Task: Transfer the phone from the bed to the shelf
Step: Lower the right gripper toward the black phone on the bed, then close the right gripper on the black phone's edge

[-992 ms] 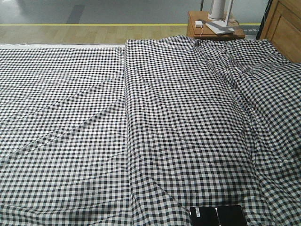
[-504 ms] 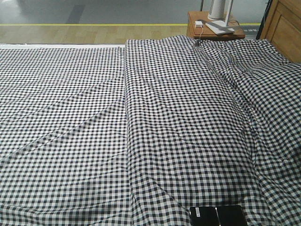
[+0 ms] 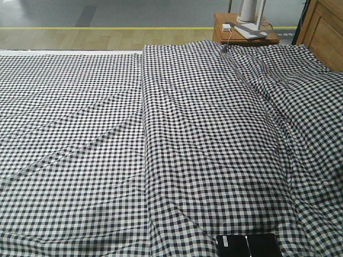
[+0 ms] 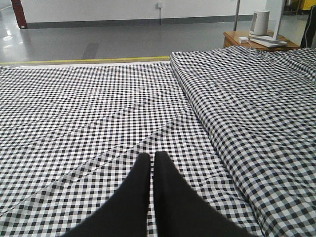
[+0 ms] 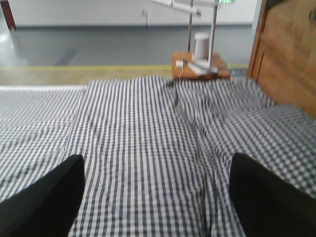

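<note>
The left gripper [image 4: 150, 159] has its two black fingers pressed together with nothing pinched between them, low over the checked cloth of the bed [image 3: 161, 134]. The right gripper [image 5: 158, 165] is spread wide and holds nothing. Two phones lie flat on the bed at 5 o'clock in the front view, at the picture's bottom edge. One bedside table [image 3: 246, 33] stands beyond the bed at 1 o'clock.

grey floor [image 3: 134, 10] | yellow line [image 3: 107, 28] | reddish-brown bedside table [image 3: 218, 33] | white wall [image 4: 98, 9]
</note>
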You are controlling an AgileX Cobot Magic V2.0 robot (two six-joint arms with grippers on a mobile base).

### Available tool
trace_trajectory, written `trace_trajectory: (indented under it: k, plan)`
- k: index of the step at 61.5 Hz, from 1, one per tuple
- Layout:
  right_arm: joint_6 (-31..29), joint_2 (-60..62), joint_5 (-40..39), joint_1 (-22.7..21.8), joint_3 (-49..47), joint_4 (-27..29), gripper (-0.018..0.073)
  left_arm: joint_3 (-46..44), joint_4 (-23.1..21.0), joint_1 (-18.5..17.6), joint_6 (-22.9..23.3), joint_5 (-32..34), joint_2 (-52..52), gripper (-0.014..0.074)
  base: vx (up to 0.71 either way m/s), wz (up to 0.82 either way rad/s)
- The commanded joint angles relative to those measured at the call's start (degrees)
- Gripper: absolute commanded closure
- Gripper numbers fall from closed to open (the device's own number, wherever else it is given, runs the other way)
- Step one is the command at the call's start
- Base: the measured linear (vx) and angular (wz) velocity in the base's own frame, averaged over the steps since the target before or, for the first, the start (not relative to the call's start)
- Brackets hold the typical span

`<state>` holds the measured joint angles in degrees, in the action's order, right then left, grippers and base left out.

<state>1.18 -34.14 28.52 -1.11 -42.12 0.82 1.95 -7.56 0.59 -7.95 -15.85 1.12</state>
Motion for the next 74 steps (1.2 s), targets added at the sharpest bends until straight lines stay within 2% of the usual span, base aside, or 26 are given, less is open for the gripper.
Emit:
trace_trajectory:
  k: [1,16,29,36,50,67,74]
  plan:
    - [1.5,-4.4,0.6,-0.3,-3.6,0.2,0.0005,0.1,-0.4,-0.2,0.2,4.2,0.3,0.0596,0.00,0.00]
    - [4.3,-15.5,7.3,-1.2,-10.7,0.2,0.0005,0.1,-0.4,-0.2,0.2,4.2,0.3,0.0596,0.00,0.00]
    - [2.5,-23.0,13.3,-8.1,-15.9,0.2,0.0005,0.1,-0.4,-0.2,0.2,4.2,0.3,0.0596,0.00,0.00]
    - [-3.0,-26.6,16.2,-12.1,-17.5,2.1,0.0005,0.1,-0.4,-0.2,0.2,4.2,0.3,0.0596,0.00,0.00]
    - [-18.3,-36.2,17.8,-19.4,-17.6,14.8,0.0005,0.1,-0.4,-0.2,0.2,4.2,0.3,0.0596,0.00,0.00]
    - [-29.7,-48.7,17.8,-25.6,-17.6,23.1,0.0005,0.1,-0.4,-0.2,0.2,4.2,0.3,0.0596,0.00,0.00]
    - [-34.5,-53.3,19.1,-26.9,-17.6,27.4,0.0005,0.1,-0.4,-0.2,0.2,4.2,0.3,0.0596,0.00,0.00]
